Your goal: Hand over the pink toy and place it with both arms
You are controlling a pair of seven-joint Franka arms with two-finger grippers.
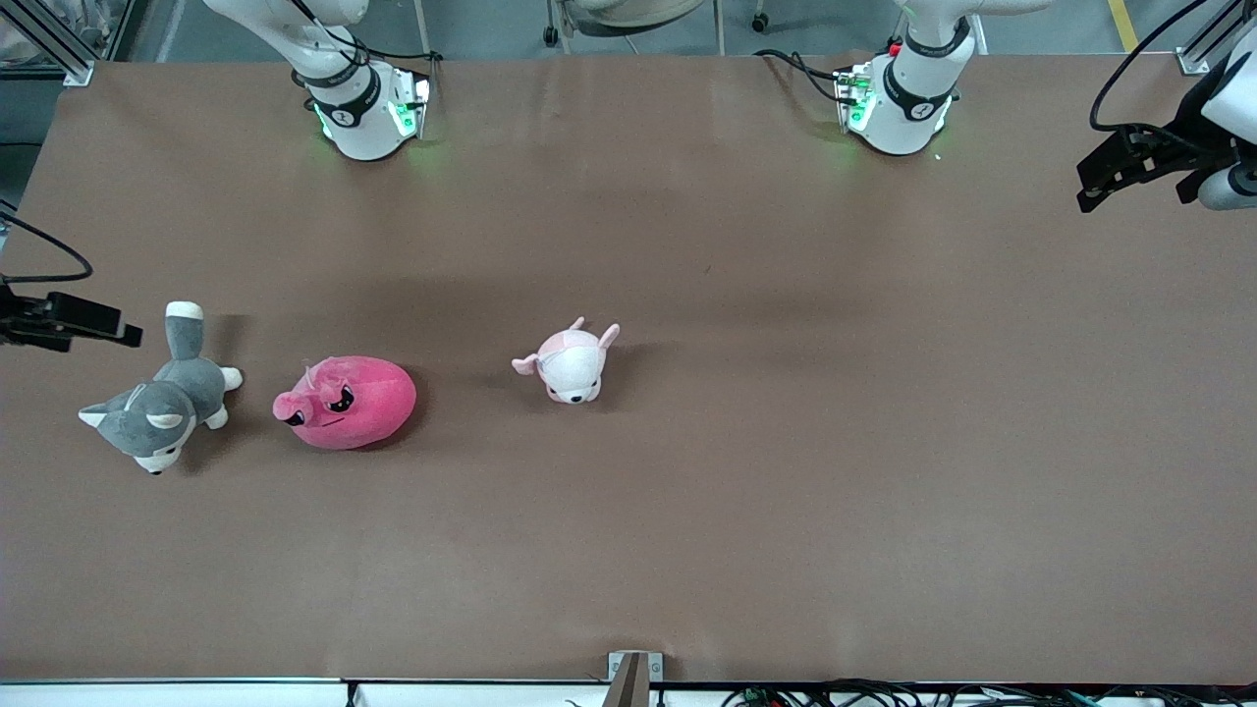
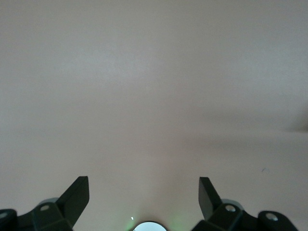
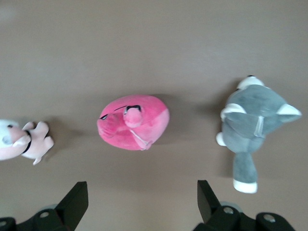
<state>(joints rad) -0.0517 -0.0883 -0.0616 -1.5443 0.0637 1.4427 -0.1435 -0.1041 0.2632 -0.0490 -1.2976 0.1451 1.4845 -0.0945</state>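
Note:
The pink toy (image 1: 354, 403), a round hot-pink plush with angry black eyes, lies on the brown table (image 1: 786, 442) toward the right arm's end. It also shows in the right wrist view (image 3: 134, 122), apart from the fingers. My right gripper (image 1: 118, 332) hangs open and empty over the table edge by the grey plush's tail; its own view shows it open as well (image 3: 143, 190). My left gripper (image 1: 1090, 191) is raised over the left arm's end of the table, open and empty, with only bare table under it (image 2: 144, 185).
A grey-and-white plush animal (image 1: 162, 398) lies beside the pink toy, toward the right arm's end, and shows in the right wrist view (image 3: 252, 125). A smaller pale pink-and-white plush (image 1: 572, 363) lies toward the table's middle (image 3: 19, 142).

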